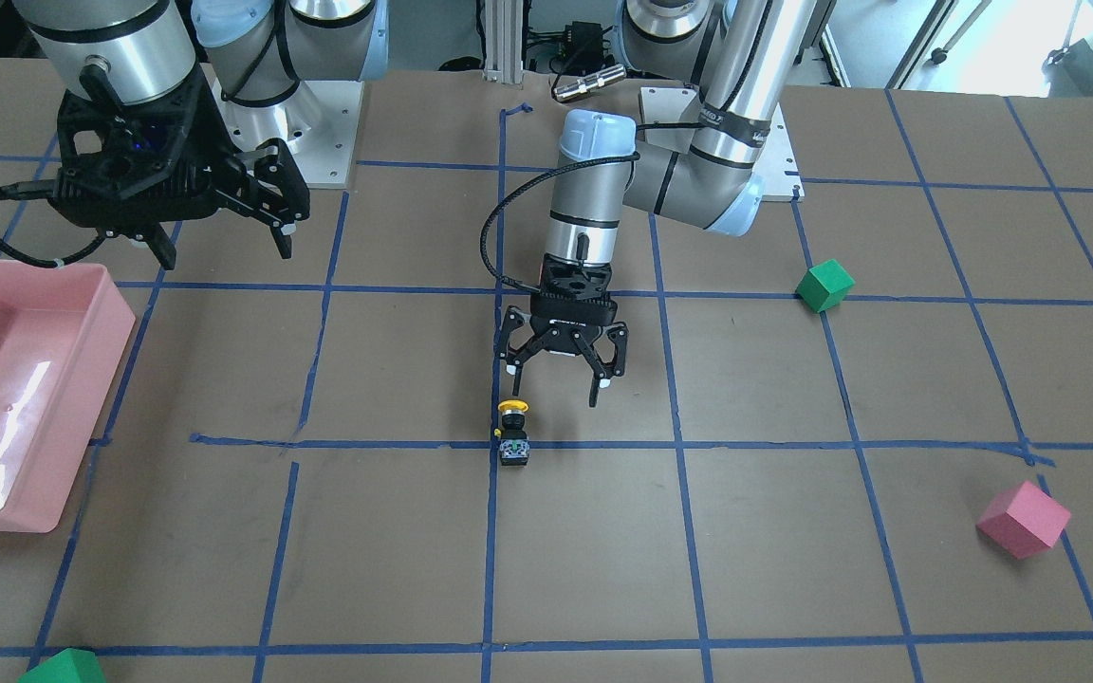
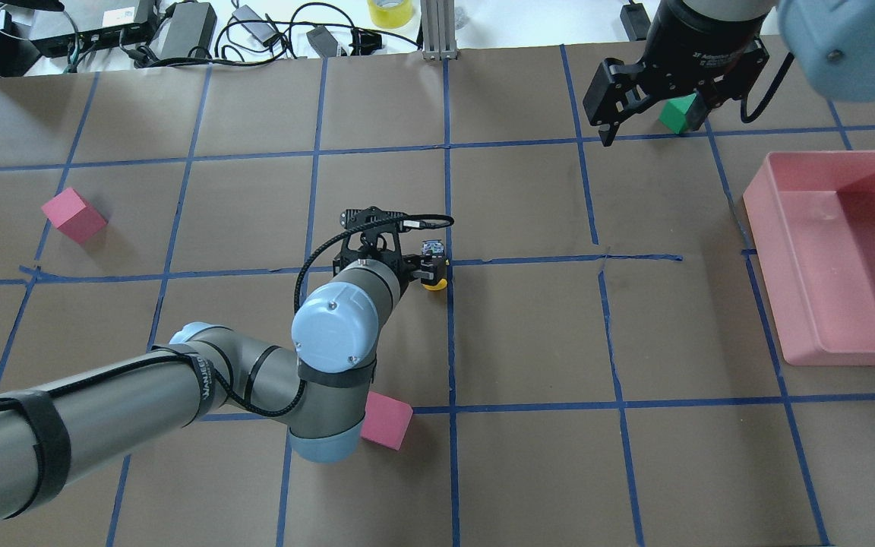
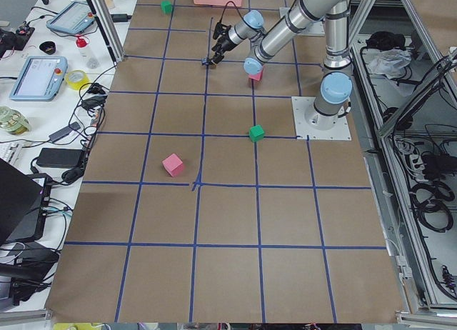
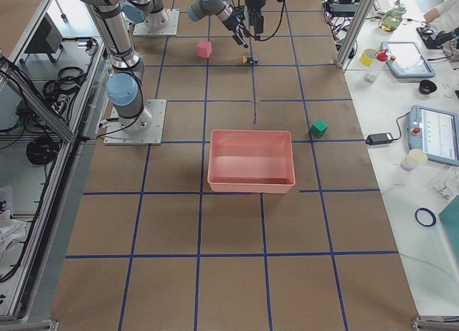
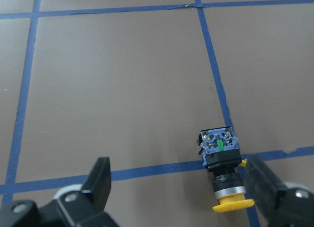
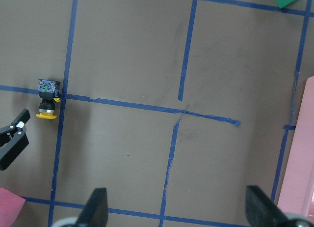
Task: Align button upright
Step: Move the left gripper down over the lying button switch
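The button (image 1: 512, 433) lies on its side on a blue tape crossing, with its yellow cap toward the robot and its grey contact block away from it. It also shows in the overhead view (image 2: 433, 270), the left wrist view (image 5: 223, 168) and the right wrist view (image 6: 46, 98). My left gripper (image 1: 556, 391) is open and empty, just behind the button and low over the table. In the left wrist view the button lies close to the right finger (image 5: 265, 185). My right gripper (image 1: 224, 249) is open and empty, high up near its base.
A pink tray (image 2: 768, 251) stands on the robot's right side. A pink cube (image 2: 386, 420) lies under the left arm's elbow and another pink cube (image 2: 73, 214) far left. A green cube (image 2: 677, 112) sits well in front of the right gripper. Another green cube (image 1: 824, 285) lies near the left base.
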Motion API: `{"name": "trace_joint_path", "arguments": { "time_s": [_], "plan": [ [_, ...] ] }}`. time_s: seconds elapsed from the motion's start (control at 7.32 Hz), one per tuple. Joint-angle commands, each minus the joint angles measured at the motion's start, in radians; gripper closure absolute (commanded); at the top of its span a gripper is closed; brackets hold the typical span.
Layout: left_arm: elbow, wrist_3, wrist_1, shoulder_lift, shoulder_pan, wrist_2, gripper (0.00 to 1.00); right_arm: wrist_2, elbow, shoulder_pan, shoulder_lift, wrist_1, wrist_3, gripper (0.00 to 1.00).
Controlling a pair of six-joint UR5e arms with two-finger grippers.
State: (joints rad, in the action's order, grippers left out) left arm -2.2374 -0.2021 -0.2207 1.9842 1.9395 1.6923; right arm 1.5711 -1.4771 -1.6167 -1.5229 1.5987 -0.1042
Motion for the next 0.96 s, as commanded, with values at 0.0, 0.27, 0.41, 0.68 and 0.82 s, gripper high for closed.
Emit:
{"name": "trace_joint_path", "arguments": {
  "time_s": [0.0, 0.27, 0.41, 0.68, 0.82],
  "plan": [
    [0.001, -0.023, -0.16, 0.111, 0.025, 0.003, 0.03, 0.001, 0.0, 0.001, 0.001, 0.001, -0.002, 0.0],
    [0.007, -0.103, -0.248, 0.18, 0.053, 0.007, 0.03, 0.001, -0.002, 0.001, 0.001, -0.002, -0.002, 0.0],
    [0.018, -0.102, -0.249, 0.201, 0.062, 0.012, 0.03, 0.001, -0.003, 0.001, 0.001, -0.002, 0.0, 0.0],
    [0.031, -0.092, -0.249, 0.228, 0.067, 0.012, 0.11, 0.001, -0.012, 0.003, 0.0, 0.0, 0.0, 0.0],
    [0.032, -0.082, -0.249, 0.226, 0.067, 0.013, 0.43, 0.001, -0.012, 0.003, 0.0, 0.0, -0.002, 0.0]
  ]
}}
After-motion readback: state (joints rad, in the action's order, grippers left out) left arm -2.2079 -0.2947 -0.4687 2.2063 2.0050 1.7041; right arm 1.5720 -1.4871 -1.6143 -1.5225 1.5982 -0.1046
